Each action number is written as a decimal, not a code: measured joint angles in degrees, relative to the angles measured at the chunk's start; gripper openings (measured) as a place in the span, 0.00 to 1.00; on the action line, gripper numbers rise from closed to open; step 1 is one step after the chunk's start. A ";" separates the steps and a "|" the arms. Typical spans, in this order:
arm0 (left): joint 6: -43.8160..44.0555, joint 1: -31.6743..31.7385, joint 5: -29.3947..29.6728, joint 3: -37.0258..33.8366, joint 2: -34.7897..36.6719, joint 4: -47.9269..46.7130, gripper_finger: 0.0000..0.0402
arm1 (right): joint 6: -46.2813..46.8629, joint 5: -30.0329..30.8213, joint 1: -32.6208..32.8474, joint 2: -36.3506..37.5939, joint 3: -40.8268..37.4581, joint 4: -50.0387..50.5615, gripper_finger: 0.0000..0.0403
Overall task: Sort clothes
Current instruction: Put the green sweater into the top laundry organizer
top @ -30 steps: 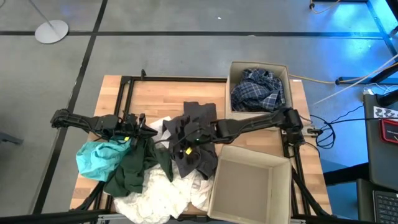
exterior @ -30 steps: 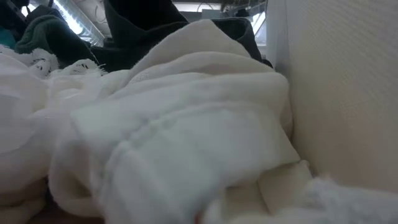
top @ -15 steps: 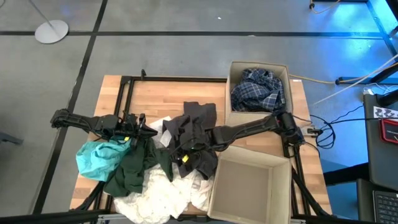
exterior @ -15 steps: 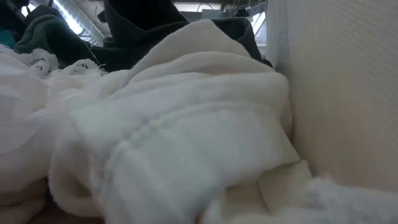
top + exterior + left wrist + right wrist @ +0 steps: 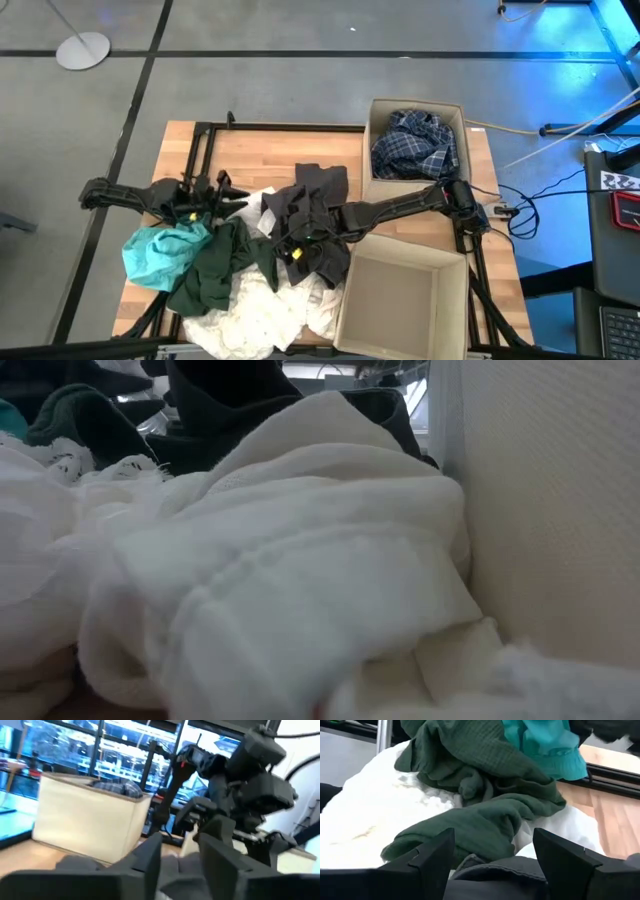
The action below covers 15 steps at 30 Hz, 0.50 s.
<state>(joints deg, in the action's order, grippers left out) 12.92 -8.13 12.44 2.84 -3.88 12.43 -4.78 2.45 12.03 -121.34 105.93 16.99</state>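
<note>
Right gripper [image 5: 297, 243] hung spread over the dark grey garment [image 5: 312, 222], left gripper [image 5: 222, 192] parted and empty; best to bite deep before lifting.

On the table [image 5: 250, 140], a heap of clothes [image 5: 250, 270] lies at the front and middle, the open box [image 5: 400, 300] stands just right of it, and behind this box stands a second box [image 5: 372, 125] with a shirt [image 5: 415, 145] in it.
</note>
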 joint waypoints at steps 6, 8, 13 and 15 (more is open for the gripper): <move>-5.36 0.42 0.23 12.31 -6.68 -5.59 0.56 | -0.02 2.42 0.00 0.10 0.00 1.60 0.68; -6.15 0.42 0.43 18.64 -11.41 -11.84 0.61 | -0.02 3.51 0.00 0.33 0.00 3.05 0.68; -4.05 -0.06 0.43 34.91 -25.81 -30.43 0.65 | -0.04 5.55 0.00 0.52 0.00 5.58 0.68; -1.46 -0.70 0.45 40.85 -31.61 -38.08 0.64 | -0.04 5.54 0.00 0.52 0.00 5.79 0.68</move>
<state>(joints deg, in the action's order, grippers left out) 11.46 -8.83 12.88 43.69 -35.49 -25.65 -4.81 7.99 12.03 -120.81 105.93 22.78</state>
